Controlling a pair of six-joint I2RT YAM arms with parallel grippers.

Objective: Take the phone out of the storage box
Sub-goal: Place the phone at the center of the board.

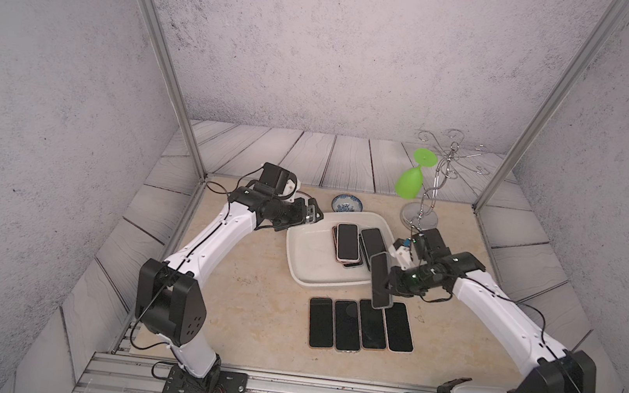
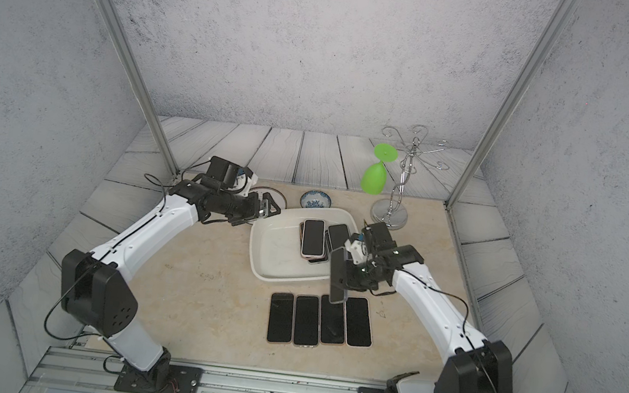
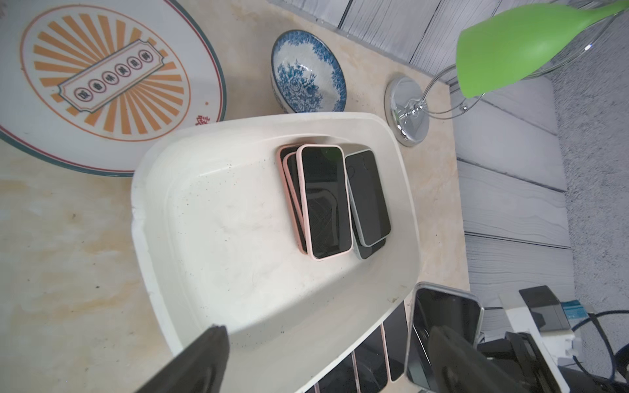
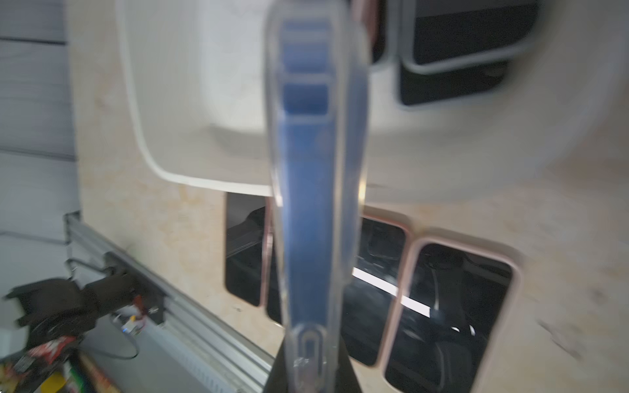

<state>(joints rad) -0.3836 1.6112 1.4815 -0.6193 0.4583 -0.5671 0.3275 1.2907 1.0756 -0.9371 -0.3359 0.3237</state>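
Right gripper [image 1: 387, 284] pinches one phone [image 1: 379, 273] upright by its edge, just past the storage box [image 1: 299, 259] near rim, over the row of phones [image 1: 360, 325]. Left gripper [image 1: 314, 213] is spread wide at the box's far-left corner. Risk: the thin grip slips and the phone drops onto the row.

The beige tabletop [image 1: 249, 312] bears the white storage box [image 1: 307, 258], four phones [image 1: 360, 327] in a row near it, a blue-and-white dish [image 1: 346, 202], an orange-patterned plate [image 3: 102, 85] and a chrome stand [image 1: 418, 219].
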